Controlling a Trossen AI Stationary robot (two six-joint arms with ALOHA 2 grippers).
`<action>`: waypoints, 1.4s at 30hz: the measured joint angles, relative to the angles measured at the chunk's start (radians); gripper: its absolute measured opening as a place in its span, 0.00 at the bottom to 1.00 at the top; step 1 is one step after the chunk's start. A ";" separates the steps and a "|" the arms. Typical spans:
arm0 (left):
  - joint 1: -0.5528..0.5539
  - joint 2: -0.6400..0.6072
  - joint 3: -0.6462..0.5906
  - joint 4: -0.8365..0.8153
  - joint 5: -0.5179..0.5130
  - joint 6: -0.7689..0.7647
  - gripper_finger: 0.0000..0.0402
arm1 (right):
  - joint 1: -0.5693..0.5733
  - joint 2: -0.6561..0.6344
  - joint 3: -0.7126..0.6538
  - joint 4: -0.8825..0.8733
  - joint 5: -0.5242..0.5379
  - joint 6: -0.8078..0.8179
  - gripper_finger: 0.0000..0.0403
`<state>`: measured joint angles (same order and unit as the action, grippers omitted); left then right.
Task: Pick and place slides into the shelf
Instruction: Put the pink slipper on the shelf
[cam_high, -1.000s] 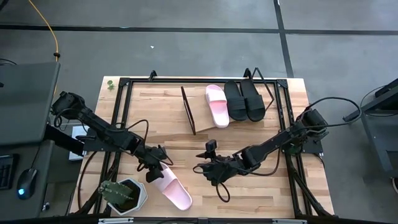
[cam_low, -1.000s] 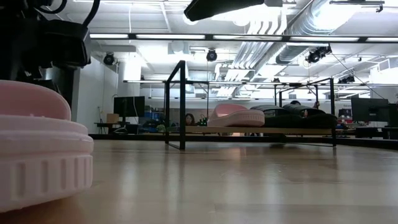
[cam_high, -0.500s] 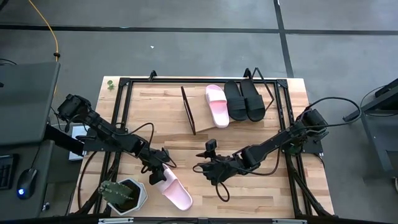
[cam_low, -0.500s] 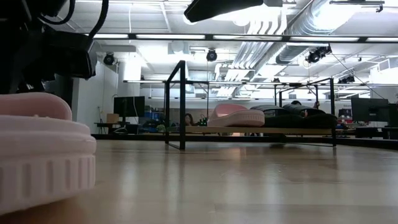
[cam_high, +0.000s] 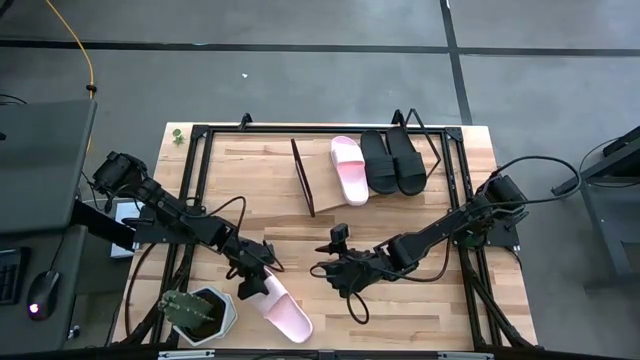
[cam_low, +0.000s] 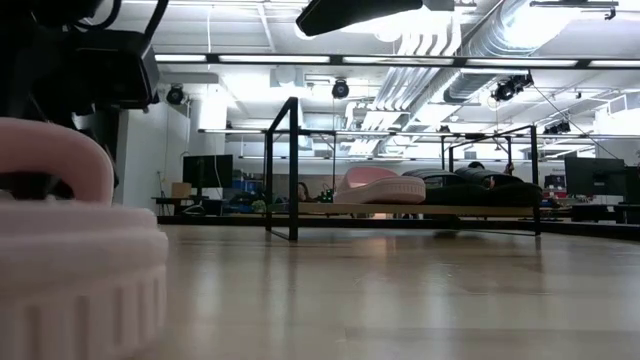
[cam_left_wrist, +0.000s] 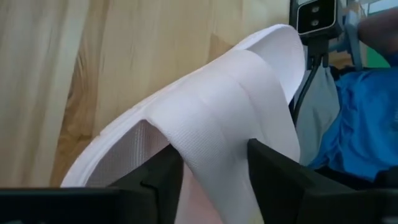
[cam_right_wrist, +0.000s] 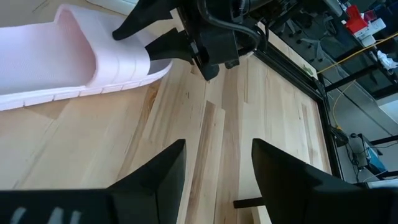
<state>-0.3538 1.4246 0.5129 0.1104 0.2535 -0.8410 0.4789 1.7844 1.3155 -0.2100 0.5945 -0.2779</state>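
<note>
risk at this point sits with your left hand (cam_high: 252, 281), which has its fingers (cam_left_wrist: 273, 171) set on either side of the wide strap of the last pale pink slide (cam_high: 283, 311), near the front edge of the tabletop (cam_high: 420, 310); from the wrist view the fingers bracket the strap closely, but you cannot tell whether they are pressing on it or only standing beside it. if the pinch is on the strap alone, expect the soft sole to hang and swing once lifted, and the strap could slip out between the fingers. the planter (cam_high: 198, 312) with the small green plant stands just beside that hand, so a wide swing of the heel could knock it. your right hand (cam_high: 342, 272) waits well above the middle of the tabletop with its fingers apart and nothing between them; it lies between the slide and the shelf (cam_high: 312, 180), so a straight carry could clip that arm. the shelf already holds one pink slide (cam_high: 350, 168) and two black slides (cam_high: 392, 160), leaving the free space at the left end: a careless drop could nudge the pink neighbour or let the slide run down the slanted board.
</note>
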 joint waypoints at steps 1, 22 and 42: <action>0.000 0.000 0.000 -0.002 0.001 0.000 0.37 | 0.000 0.000 0.000 0.000 0.000 0.000 0.43; 0.000 0.000 0.000 0.024 0.029 0.037 0.01 | 0.025 0.000 0.000 -0.022 0.113 -0.070 0.43; 0.001 -0.002 0.187 -0.078 0.033 0.177 0.03 | 0.119 0.003 0.000 0.048 0.331 -0.274 0.43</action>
<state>-0.3527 1.4227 0.7000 0.0320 0.2862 -0.6636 0.5982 1.7878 1.3151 -0.1622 0.9253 -0.5514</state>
